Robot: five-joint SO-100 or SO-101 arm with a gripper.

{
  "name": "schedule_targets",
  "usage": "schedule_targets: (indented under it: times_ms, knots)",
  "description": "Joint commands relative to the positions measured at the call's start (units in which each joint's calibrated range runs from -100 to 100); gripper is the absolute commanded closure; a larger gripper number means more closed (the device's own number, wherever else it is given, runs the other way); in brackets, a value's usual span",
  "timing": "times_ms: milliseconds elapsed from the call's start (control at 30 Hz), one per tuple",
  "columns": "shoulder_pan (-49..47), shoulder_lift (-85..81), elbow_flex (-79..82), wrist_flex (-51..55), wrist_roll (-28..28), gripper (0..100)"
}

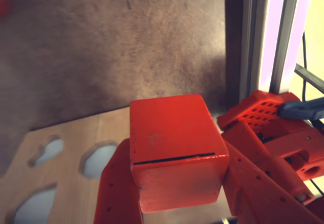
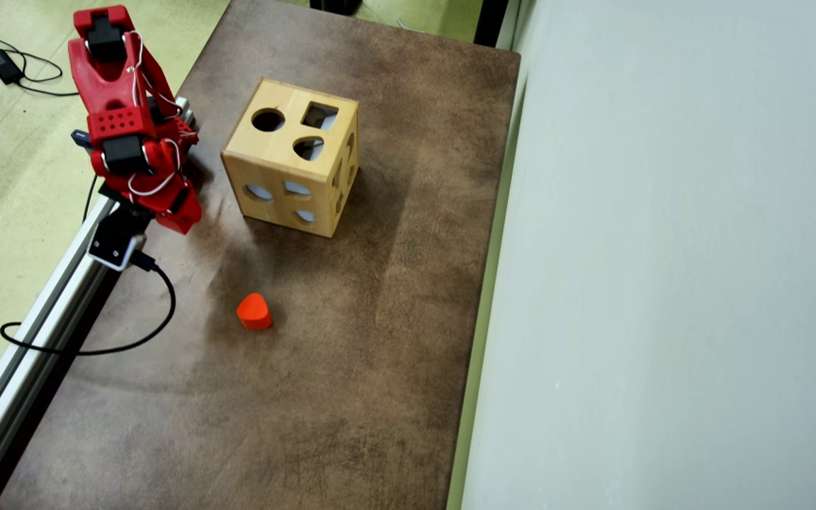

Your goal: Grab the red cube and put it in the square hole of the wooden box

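In the wrist view, the gripper (image 1: 174, 203) holds the red cube (image 1: 174, 148), jaws closed against its sides. The wooden box (image 2: 287, 159) stands on the brown table (image 2: 351, 368), well right of the arm in the overhead view; the square hole (image 2: 319, 115) is on its top face (beside the round cutout (image 2: 268, 120)). A rounded red block (image 2: 253, 312) lies apart.

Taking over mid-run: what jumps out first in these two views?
In the wrist view the red cube fills the middle, clamped in the gripper, with part of the wooden box at lower left. In the overhead view the wooden box stands near the table's far end, its square hole on the top face. An orange-red rounded block lies alone on the brown table nearer the camera.
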Motion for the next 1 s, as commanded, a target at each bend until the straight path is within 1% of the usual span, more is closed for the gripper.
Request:
schedule_targets:
  times_ms: [0,133,200,300,500,667,800,967]
  knots:
    - [-0.4,-13.3,-2.0,0.9,-0.3,98]
    - [-2.4,-18.7,-1.8,0.9,-0.4,98]
    - [-4.4,-20.3,-1.7,1.0,-1.4,98]
    - [-9.4,-21.2,-1.8,1.0,-5.0,98]
    - [-24.6,-21.3,-2.0,1.0,-12.8,98]
    - [-36.1,-20.5,-2.2,0.9,-18.2,98]
    - [-43.0,-19.9,-5.3,0.9,-22.3,98]
    - [-47.6,-7.6,-13.3,0.9,-26.0,98]
